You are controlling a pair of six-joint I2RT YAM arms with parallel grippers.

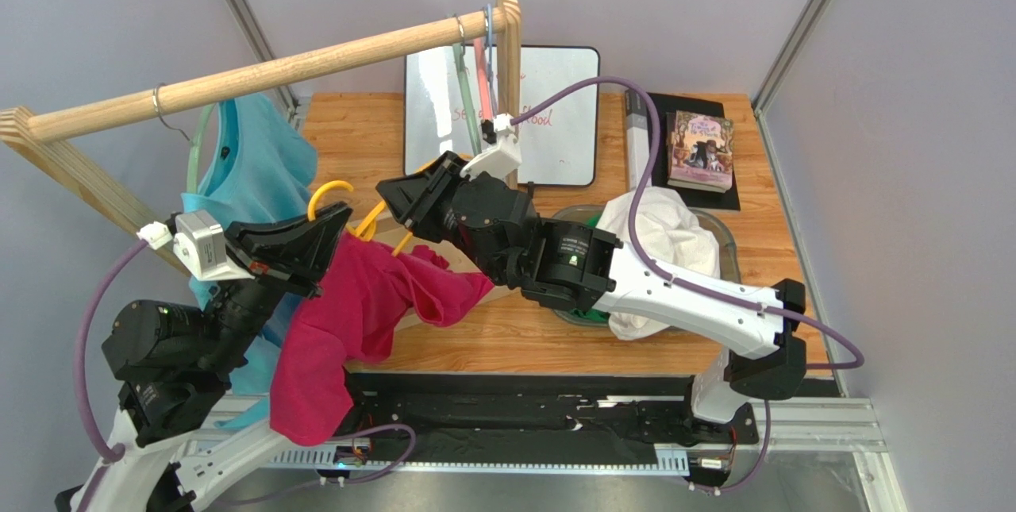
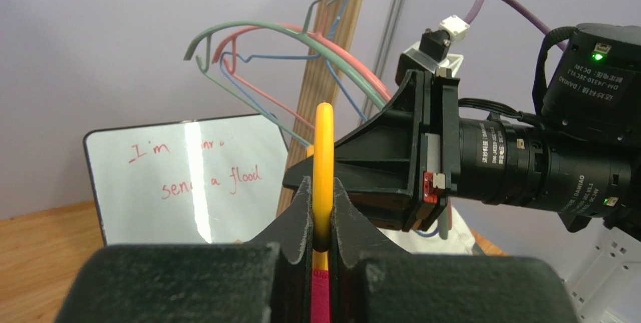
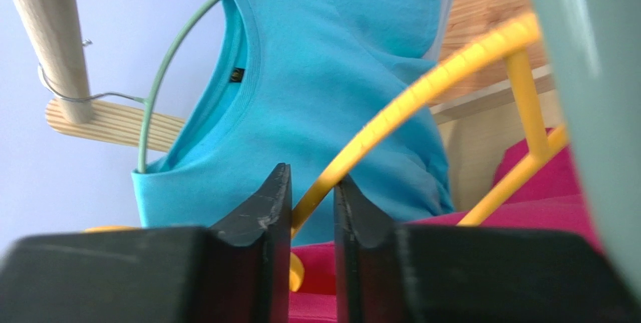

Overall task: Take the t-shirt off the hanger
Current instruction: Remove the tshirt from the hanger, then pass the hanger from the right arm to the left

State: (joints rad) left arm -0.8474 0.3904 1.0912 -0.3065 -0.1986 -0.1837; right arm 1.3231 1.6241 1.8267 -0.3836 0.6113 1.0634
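Hanger-stripping step: left tool (image 2: 322, 195) pinches the yellow hanger (image 2: 324, 139); right tool (image 3: 312, 188) straddles it, grip uncertain. Next, likely: pull the pink t-shirt (image 1: 358, 310) clear.

Wooden table (image 1: 358, 131) is carrying a whiteboard (image 1: 561, 95) at top centre, a book (image 1: 700, 151) lying on a black mat (image 1: 706, 200) upper right — and a tub (image 1: 723, 238) holding white cloth (image 1: 668, 238) right of centre.

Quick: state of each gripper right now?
Left gripper: shut on the hanger.
Right gripper: jaws narrow around the hanger; whether it grips cannot be told.
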